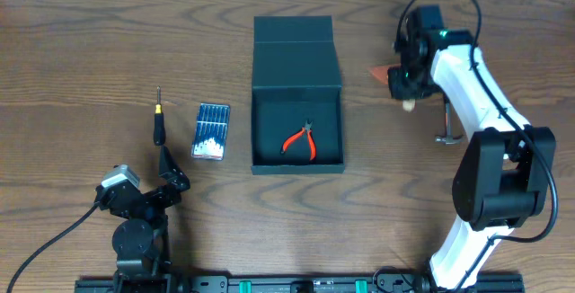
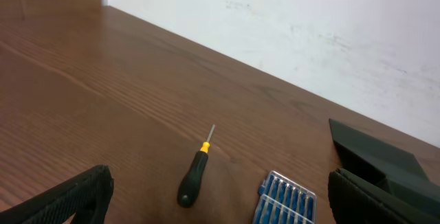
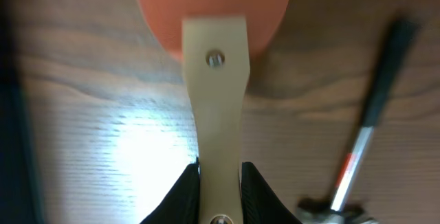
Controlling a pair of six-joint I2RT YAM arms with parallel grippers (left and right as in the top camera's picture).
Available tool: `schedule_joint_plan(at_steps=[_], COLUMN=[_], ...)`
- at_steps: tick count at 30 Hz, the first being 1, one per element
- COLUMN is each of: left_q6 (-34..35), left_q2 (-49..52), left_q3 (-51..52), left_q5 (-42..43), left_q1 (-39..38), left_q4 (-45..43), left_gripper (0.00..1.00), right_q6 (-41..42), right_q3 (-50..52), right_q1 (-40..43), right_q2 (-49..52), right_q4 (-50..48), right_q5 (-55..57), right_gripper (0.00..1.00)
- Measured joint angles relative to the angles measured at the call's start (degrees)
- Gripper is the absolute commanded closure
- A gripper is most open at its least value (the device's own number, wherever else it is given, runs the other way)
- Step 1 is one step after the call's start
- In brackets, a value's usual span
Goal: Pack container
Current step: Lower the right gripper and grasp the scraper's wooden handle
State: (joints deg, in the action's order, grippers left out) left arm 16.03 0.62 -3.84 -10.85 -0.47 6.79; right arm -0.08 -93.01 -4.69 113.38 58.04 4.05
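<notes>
Robot lab workbench — wood-grain table [image 1: 72, 41], white wall [image 2: 309, 25], screwdriver [image 1: 159, 127], pliers [image 1: 301, 140]

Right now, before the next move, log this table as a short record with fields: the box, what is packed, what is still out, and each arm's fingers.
box: dark green box, lid flipped open, middle of the table
packed: red-handled pliers on its floor
out, left of box: screwdriver and blue bit case, side by side
out, right of box: hammer on the table
left fingers: open, empty, near the screwdriver
right fingers: shut on the beige handle of a scraper, orange blade ahead, right of the box
</notes>
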Motion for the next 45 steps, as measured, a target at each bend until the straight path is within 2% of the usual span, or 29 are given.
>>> schedule_joint_plan(at_steps=[9, 15, 16, 17, 18, 19, 20, 26, 36, 45], left_q6=[0.0, 0.0, 0.0, 0.0, 0.0, 0.0, 0.0, 0.0, 0.0, 0.0], left_q2=[0.0, 0.0, 0.0, 0.0, 0.0, 0.0, 0.0, 0.0, 0.0, 0.0], left_q3=[0.0, 0.0, 0.0, 0.0, 0.0, 0.0, 0.0, 0.0, 0.0, 0.0], left_q5=[0.0, 0.0, 0.0, 0.0, 0.0, 0.0, 0.0, 0.0, 0.0, 0.0], left_q1=[0.0, 0.0, 0.0, 0.0, 0.0, 0.0, 0.0, 0.0, 0.0, 0.0], left_q4=[0.0, 0.0, 0.0, 0.0, 0.0, 0.0, 0.0, 0.0, 0.0, 0.0], left_gripper=[0.01, 0.02, 0.01, 0.01, 0.01, 0.01, 0.01, 0.01, 0.01, 0.01], right_q6=[-0.4, -0.4, -0.4, -0.4, -0.3, -0.5, -0.5, -0.9, -6.1, -12.3], right_q3=[-14.5, -17.0, -17.0, -17.0, -17.0, -17.0, -17.0, -15.3, 2.8, 9.4], right_q1=[-1.6, -4.2, -4.3, -4.3, -4.3, -4.1, -4.0, -0.9, 2.7, 2.6], right_q2=[0.0, 0.0, 0.0, 0.0, 0.0, 0.0, 0.0, 0.0, 1.6, 3.5], right_q4=[8.4, 10.5, 10.7, 10.9, 11.0, 11.2, 11.2, 9.9, -1.9, -6.5], right_q5=[1.1, 1.8, 1.9, 1.9, 2.1, 2.3, 2.5, 3.6, 3.2, 2.3], right_gripper=[0.99, 0.99, 0.93, 0.69, 0.38, 0.14, 0.01, 0.01, 0.01, 0.01])
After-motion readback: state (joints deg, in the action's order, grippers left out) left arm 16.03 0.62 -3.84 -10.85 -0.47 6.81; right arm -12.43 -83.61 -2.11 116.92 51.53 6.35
